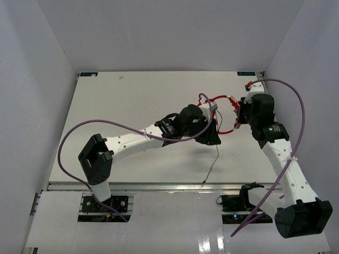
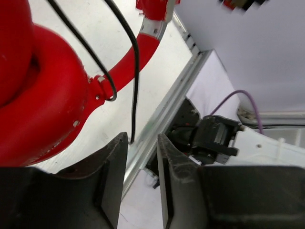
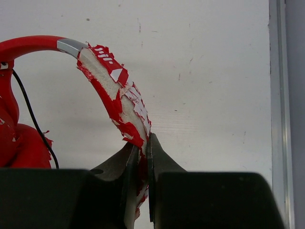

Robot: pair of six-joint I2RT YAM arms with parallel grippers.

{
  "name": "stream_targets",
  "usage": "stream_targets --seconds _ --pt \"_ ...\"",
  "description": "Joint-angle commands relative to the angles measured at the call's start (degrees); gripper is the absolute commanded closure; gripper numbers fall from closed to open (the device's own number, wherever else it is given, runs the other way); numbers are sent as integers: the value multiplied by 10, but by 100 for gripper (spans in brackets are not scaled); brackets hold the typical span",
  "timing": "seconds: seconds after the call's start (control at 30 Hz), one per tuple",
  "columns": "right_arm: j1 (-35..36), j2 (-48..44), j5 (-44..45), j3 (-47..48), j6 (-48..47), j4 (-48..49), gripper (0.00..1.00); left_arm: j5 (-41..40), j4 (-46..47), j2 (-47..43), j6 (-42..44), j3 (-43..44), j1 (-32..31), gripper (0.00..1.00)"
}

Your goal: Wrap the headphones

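While right tool (image 3: 144,143) clamps headphones (image 3: 114,93) near table (image 1: 106,106) right edge, left tool (image 2: 142,140) narrowly parted.

Bright, even light from above, and I'm casting only soft shadows on the table (image 1: 122,100). Glare streaks the glossy near strip (image 1: 206,241). Up close, the headphones (image 2: 38,95) look slightly soft.

The headphones (image 1: 217,97) are held above the counter (image 1: 122,106), right of its middle. The left gripper (image 1: 212,133) is at their near-left side, the right gripper (image 1: 237,117) on the headband (image 3: 116,102) at their right. The cord (image 1: 213,161) runs toward the near edge.
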Motion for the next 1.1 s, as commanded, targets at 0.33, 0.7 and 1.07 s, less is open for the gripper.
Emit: stream_targets --seconds 0.33,0.7,1.07 --pt "-52 -18 -153 101 96 -15 92 -218 376 -165 198 -323 -129 38" --pt "-63 -15 -253 117 75 -47 92 -216 676 -145 408 -551 -144 27" --pt "-71 -25 -296 110 71 -62 92 -230 793 24 453 -475 -130 27"
